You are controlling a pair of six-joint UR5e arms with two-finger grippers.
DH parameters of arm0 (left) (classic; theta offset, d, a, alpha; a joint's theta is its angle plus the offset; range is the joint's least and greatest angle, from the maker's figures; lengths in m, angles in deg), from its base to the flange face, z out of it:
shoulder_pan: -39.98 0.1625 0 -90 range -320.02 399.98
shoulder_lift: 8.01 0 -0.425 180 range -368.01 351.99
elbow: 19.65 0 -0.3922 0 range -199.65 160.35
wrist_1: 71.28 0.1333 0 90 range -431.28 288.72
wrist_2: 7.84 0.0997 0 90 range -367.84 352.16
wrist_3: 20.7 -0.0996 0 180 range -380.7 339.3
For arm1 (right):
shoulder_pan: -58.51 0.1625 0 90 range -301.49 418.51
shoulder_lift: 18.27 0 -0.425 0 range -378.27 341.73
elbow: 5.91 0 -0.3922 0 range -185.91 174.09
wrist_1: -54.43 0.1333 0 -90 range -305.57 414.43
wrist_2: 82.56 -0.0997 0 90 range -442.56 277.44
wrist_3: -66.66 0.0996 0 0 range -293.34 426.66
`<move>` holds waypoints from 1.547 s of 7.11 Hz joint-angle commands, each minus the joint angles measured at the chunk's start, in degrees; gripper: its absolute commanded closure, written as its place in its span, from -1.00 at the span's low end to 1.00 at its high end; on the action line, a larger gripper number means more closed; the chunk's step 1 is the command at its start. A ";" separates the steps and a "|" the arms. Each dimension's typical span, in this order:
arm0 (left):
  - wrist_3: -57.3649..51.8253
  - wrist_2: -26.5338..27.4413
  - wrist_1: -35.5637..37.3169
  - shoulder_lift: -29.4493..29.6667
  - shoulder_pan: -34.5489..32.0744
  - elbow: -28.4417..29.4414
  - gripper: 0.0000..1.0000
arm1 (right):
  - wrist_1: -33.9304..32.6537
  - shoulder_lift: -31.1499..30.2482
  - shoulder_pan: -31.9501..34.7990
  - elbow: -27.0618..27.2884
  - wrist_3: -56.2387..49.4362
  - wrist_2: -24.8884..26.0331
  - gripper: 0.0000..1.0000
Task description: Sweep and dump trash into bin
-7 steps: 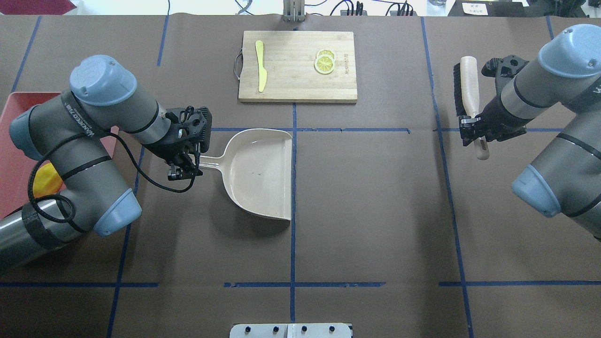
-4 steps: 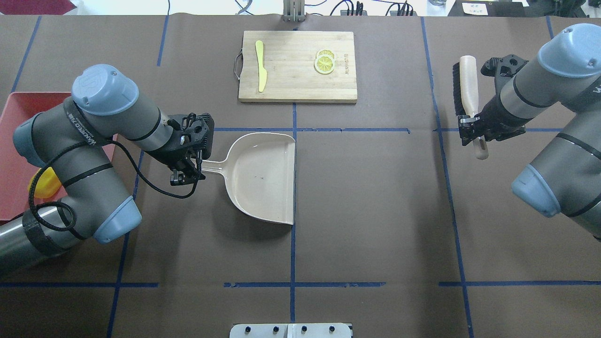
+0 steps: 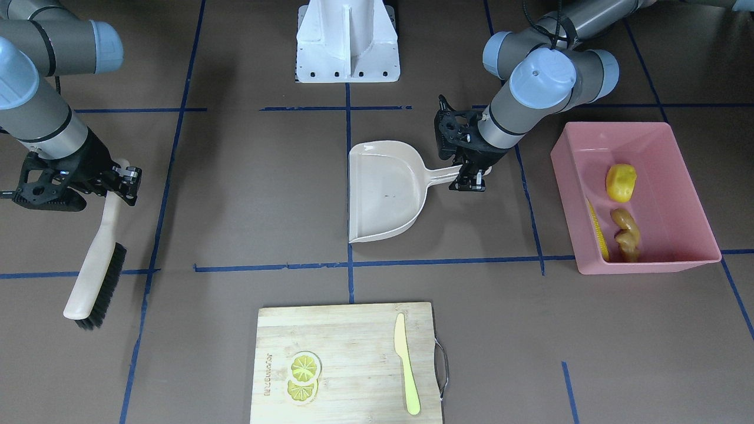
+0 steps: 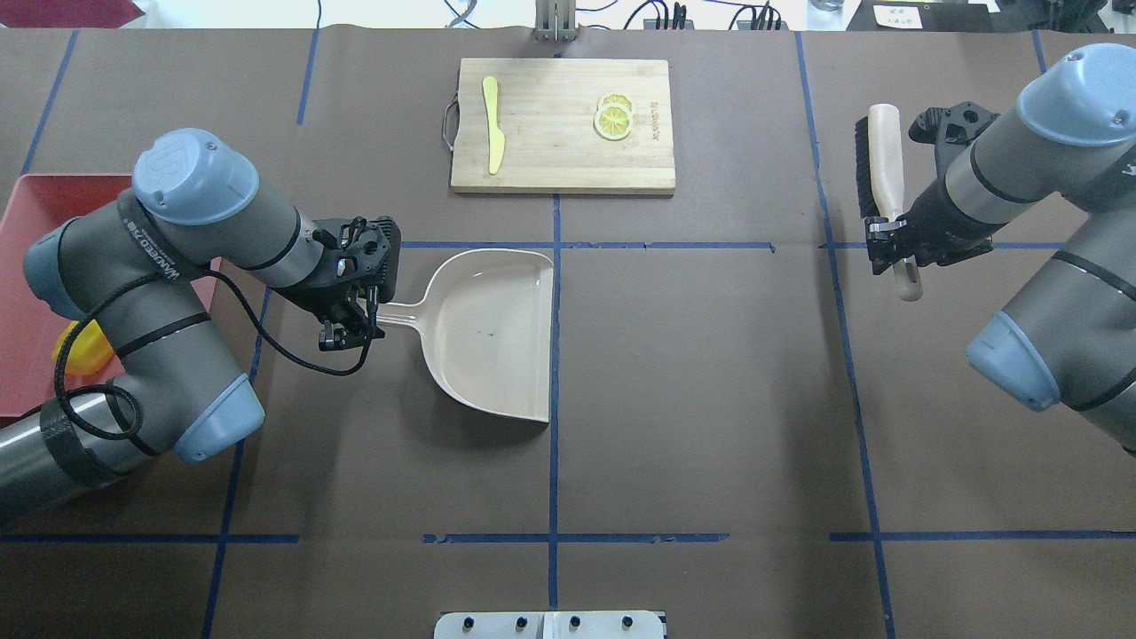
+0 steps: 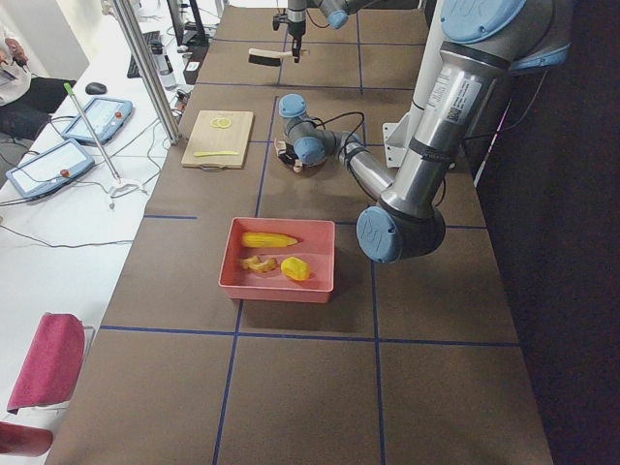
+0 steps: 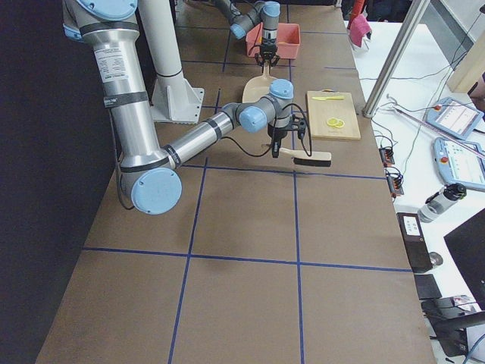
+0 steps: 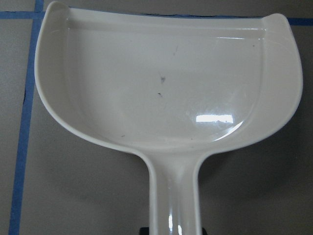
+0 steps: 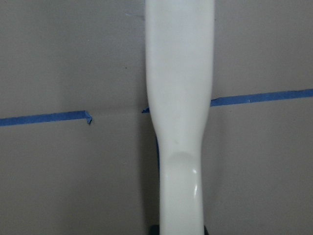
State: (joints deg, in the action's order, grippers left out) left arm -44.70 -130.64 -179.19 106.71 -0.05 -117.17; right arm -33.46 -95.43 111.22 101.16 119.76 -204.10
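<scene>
The pink bin [image 3: 642,266] stands at my left side and holds the corn cob [image 3: 597,229], the potato-like lump [image 3: 621,182] and the ginger root [image 3: 626,234]. In the overhead view the bin [image 4: 18,257] is mostly hidden by my left arm, with the lump [image 4: 84,346] showing. My left gripper [image 4: 355,319] is shut on the handle of the empty beige dustpan [image 4: 488,328], held level just above the table near its middle. My right gripper [image 4: 892,248] is shut on the handle of a black-bristled brush [image 4: 883,160], far to the right.
A wooden cutting board [image 4: 562,169] at the far middle carries a yellow-green knife [image 4: 493,124] and lemon slices [image 4: 614,117]. The white robot base [image 3: 347,41] stands at the near edge. Blue tape lines cross the brown table cover.
My left arm has shifted a little with the dustpan, which now sits slightly nearer my base. The right arm and brush have barely moved.
</scene>
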 commanded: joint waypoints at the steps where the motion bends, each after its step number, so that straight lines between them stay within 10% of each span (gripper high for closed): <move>1: -0.17 0.02 -0.10 -0.90 -1.70 -1.00 -1.00 | 0.00 -4.63 0.20 1.81 -1.32 -0.36 0.98; 4: -0.43 -0.68 0.51 -9.30 -11.88 -7.66 -1.00 | 3.40 -19.73 0.20 8.67 -5.29 -0.71 0.94; 7: 0.70 -1.12 4.34 -15.14 -21.56 -8.83 -1.00 | 21.67 -30.58 0.20 4.22 -5.11 -6.31 0.87; 11: 34.27 -5.21 20.70 -16.02 -28.50 -8.57 -1.00 | 29.35 -32.97 0.12 1.12 -4.67 -6.43 0.71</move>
State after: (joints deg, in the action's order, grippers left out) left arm -22.87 -132.87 -162.61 90.80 -26.51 -125.91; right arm -4.86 -128.19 111.35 102.61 115.03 -210.52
